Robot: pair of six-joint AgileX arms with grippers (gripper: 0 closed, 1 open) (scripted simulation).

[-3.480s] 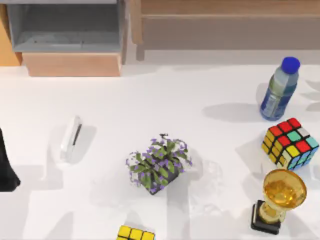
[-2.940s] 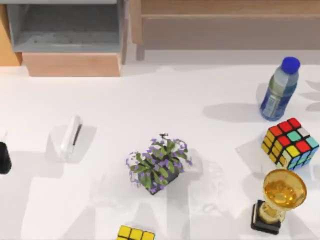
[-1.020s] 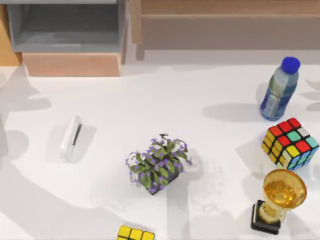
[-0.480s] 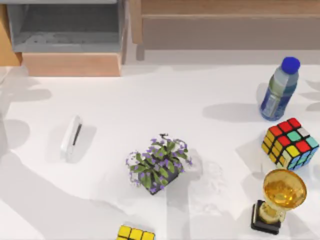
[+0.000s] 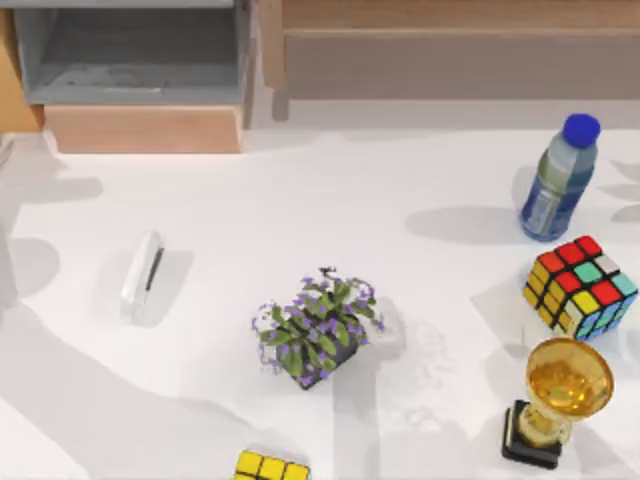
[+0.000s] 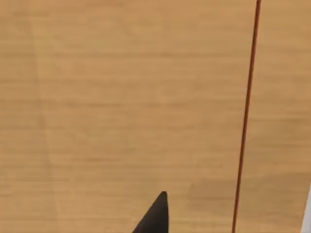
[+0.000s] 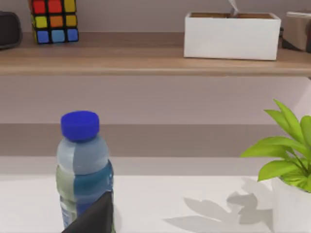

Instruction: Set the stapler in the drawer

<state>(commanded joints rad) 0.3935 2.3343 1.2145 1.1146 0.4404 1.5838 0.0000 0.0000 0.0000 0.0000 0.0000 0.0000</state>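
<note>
1. The small slim white stapler with a dark slit along its side (image 5: 143, 276) lies flat on the white desk (image 5: 330, 190), at the left side, well apart from the drawer and untouched.
2. The wide drawer with grey inner walls and a light tan wooden front panel (image 5: 145, 128) stands open at the desk's far left corner, its grey floor bare. Beside it to the right runs a longer brown wooden unit (image 5: 450, 50).
3. Near the desk's middle sits a small potted plant with purple flowers and green leaves (image 5: 318, 328), to the right of the stapler.
4. On the right side I see a clear plastic bottle with a blue cap (image 5: 559, 180), a multicoloured puzzle cube (image 5: 580, 286) just below it, and a golden trophy cup on a black base (image 5: 556, 397).
5. A second cube with yellow faces (image 5: 271, 467) sits at the near edge.
6. My left wrist view faces a tan wooden surface close up, with one dark fingertip (image 6: 154, 216) showing; I cannot tell how far those fingers are parted.
7. My right wrist view faces the bottle, with one dark fingertip (image 7: 95, 216) before it; there too I cannot tell the opening.
</note>
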